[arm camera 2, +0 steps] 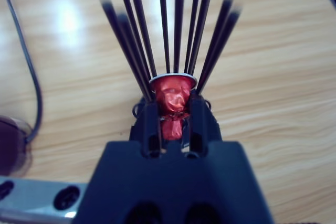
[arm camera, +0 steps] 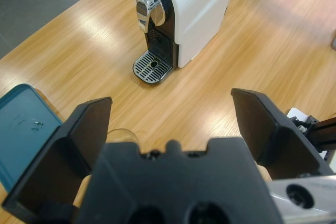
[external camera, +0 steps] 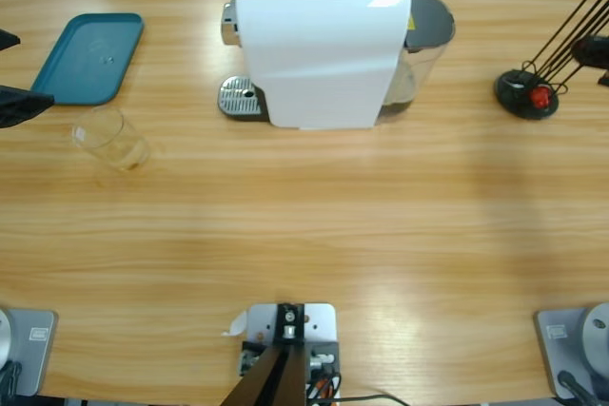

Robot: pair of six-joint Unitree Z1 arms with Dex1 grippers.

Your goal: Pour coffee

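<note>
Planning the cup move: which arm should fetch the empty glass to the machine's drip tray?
Left. Its open gripper hovers right by the glass; the right gripper is closed on a red capsule in the rack.

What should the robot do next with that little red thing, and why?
Probably lift the red capsule straight up out of the black wire holder. The right gripper has its jaws closed on the capsule, which sits between the holder's rods. The glass cup looks empty, and the left gripper is open above it, away from the coffee machine.
</note>
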